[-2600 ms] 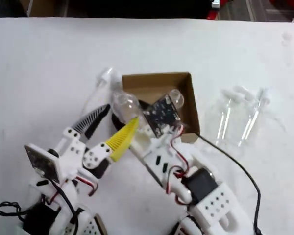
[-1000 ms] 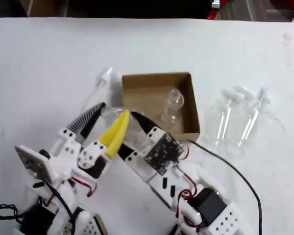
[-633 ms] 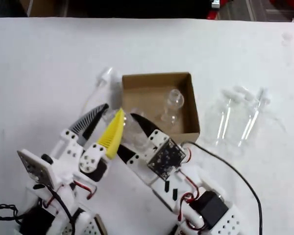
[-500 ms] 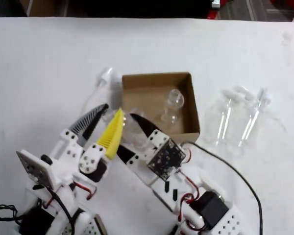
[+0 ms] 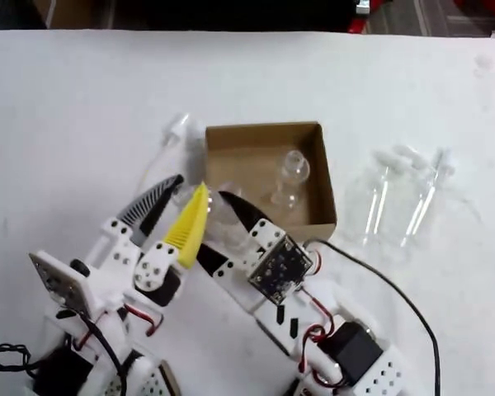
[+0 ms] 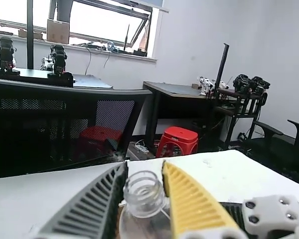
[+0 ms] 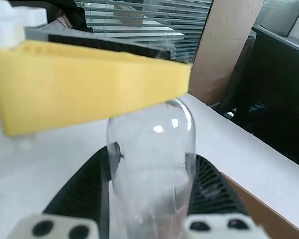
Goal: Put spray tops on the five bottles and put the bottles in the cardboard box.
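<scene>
1. Item: bottle (image 6: pixel 142 186), clear, with an open neck and no top. It is held above the counter (image 5: pixel 82 91), just beside the near-left corner of the cardboard box (image 5: pixel 264 130).
2. Grip: the left fingers (image 6: pixel 172 184) are closed on the neck and the right fingers (image 7: pixel 202 174) are closed on the body. If you move one arm alone, the two grips will likely fight each other. The bottle may then twist, slip out or crack.
3. Blocked neck: the left fingers crowd the opening, so a top probably cannot seat until they let go. Release the wrong grip first and the bottle may tip.
4. Spray top (image 5: pixel 179 126): it lies on the counter at the box's far-left corner. A sweeping arm could knock it away.
5. Box: it is light and close to both arms. A nudge would likely shove it toward the other bottles (image 5: pixel 396 194) to its right.
</scene>
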Controlling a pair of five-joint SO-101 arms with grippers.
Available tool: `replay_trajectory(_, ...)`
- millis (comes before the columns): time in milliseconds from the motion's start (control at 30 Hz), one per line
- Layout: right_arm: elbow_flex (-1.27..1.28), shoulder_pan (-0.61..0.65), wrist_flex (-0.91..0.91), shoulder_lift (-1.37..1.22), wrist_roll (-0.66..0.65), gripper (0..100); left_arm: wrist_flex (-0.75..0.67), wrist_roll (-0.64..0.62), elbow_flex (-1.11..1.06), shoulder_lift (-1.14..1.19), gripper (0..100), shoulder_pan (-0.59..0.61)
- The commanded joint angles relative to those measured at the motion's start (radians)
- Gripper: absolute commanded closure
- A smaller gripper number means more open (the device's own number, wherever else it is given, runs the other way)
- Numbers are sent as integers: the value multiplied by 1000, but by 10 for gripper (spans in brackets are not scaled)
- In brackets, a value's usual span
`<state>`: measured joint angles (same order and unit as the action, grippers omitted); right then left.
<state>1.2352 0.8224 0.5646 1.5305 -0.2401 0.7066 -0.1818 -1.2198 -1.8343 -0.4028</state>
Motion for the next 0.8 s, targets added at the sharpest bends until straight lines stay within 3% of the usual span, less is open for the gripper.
replay_trajectory(0,-8,7,-33,18,-14,967,3,18,34,7,978,-5)
replay_trajectory(400,-9,7,-33,18,-14,864,2,21,32,7,979,2)
replay_trajectory(600,-11,12,-22,18,-12,748,-40,80,31,7,979,35)
replay_trajectory(767,-12,12,-2,18,-15,734,-57,91,29,7,979,58)
